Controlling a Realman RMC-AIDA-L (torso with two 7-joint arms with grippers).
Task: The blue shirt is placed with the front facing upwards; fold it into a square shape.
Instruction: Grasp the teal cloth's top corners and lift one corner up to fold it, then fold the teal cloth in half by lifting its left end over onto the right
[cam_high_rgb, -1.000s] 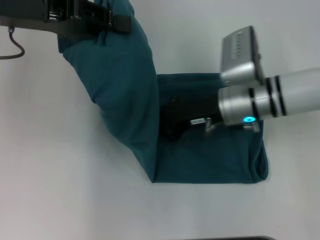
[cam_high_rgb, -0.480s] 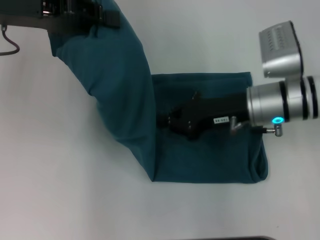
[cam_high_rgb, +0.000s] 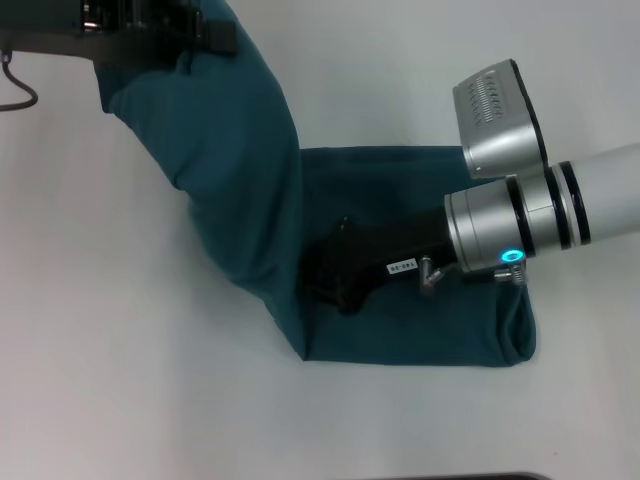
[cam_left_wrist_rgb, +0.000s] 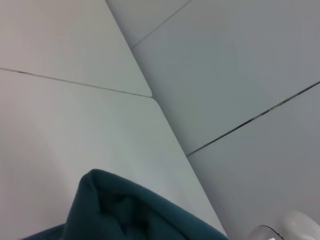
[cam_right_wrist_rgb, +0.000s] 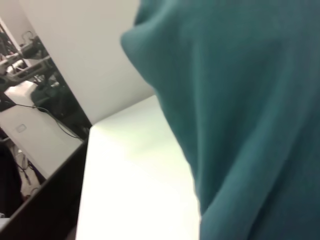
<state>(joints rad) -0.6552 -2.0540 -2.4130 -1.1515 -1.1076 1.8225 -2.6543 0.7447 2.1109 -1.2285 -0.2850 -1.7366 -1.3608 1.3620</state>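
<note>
A white table (cam_high_rgb: 120, 380) fills the head view, smooth. A thin dark cable (cam_high_rgb: 20, 85) loops over it at the far left edge. A dark strip (cam_high_rgb: 470, 477) runs along the near edge.

In the left wrist view the table (cam_left_wrist_rgb: 75, 145) ends in a rounded corner, and beyond it lies a pale grey floor (cam_left_wrist_rgb: 235, 75) crossed by 2 thin dark seams.

In the right wrist view the table (cam_right_wrist_rgb: 135, 190) shows 1 corner against a white wall (cam_right_wrist_rgb: 85, 50). Beside it, a dim area holds cluttered equipment (cam_right_wrist_rgb: 25, 55), a white box (cam_right_wrist_rgb: 25, 135) and black cables (cam_right_wrist_rgb: 60, 125).
</note>
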